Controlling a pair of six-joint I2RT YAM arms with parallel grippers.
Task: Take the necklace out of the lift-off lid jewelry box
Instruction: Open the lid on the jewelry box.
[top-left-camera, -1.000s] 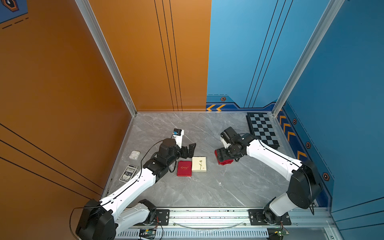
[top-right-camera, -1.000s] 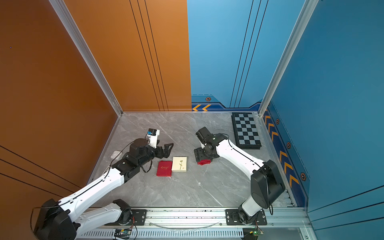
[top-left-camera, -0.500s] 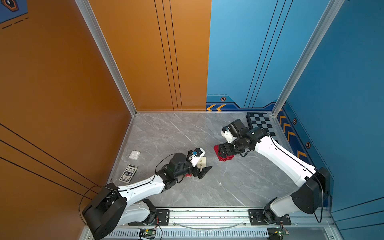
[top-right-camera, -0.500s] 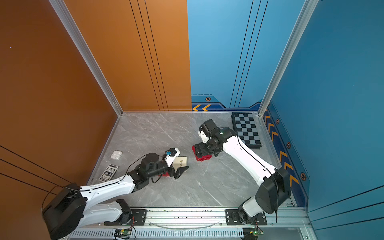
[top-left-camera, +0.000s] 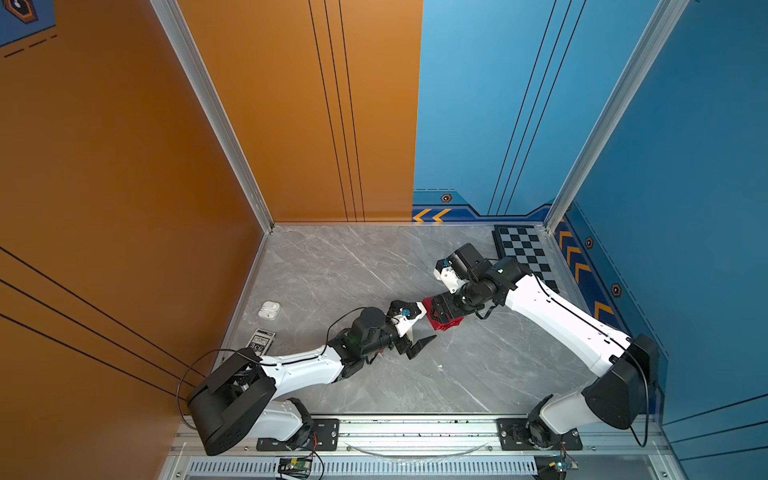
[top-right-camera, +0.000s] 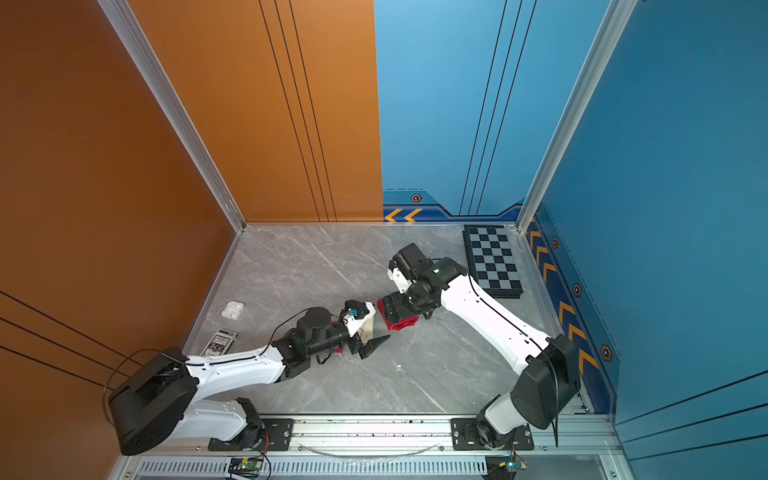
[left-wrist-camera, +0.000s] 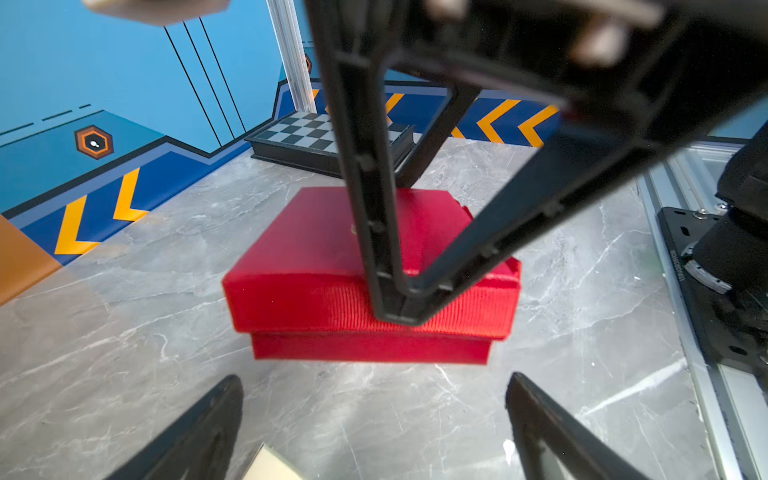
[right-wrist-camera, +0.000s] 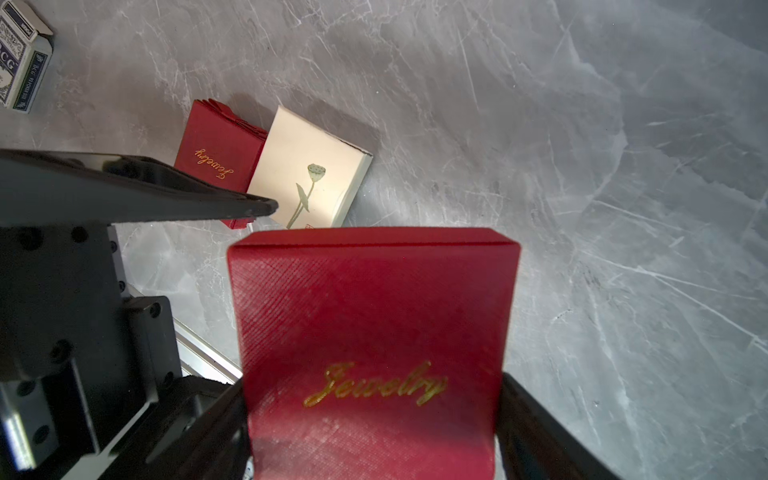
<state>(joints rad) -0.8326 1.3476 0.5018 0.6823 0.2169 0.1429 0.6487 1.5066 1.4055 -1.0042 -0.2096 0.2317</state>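
The red lift-off lid jewelry box (right-wrist-camera: 374, 311) with gold "Jewelry" lettering is held above the marble table, right of centre in both top views (top-left-camera: 445, 324) (top-right-camera: 400, 324). My right gripper (right-wrist-camera: 374, 386) is shut on its lid, one finger against each side. In the left wrist view one of these fingers (left-wrist-camera: 395, 291) presses the lid's near side, and a strip of the base shows below the lid (left-wrist-camera: 316, 249). My left gripper (left-wrist-camera: 374, 386) hovers well above the table just short of the box, open and holding nothing (top-left-camera: 415, 338). The necklace is hidden.
A flat red "Jewelry" case (right-wrist-camera: 212, 158) and a cream box with a flower print (right-wrist-camera: 309, 174) lie side by side under the left wrist. A card deck (top-left-camera: 262, 340) and an earbud case (top-left-camera: 269, 309) sit at the left edge. A chessboard (top-left-camera: 525, 253) lies back right.
My left arm has swung down and to the right, from behind the two flat boxes to a reach pointing at the red box. The right gripper has kept its grip on the lid.
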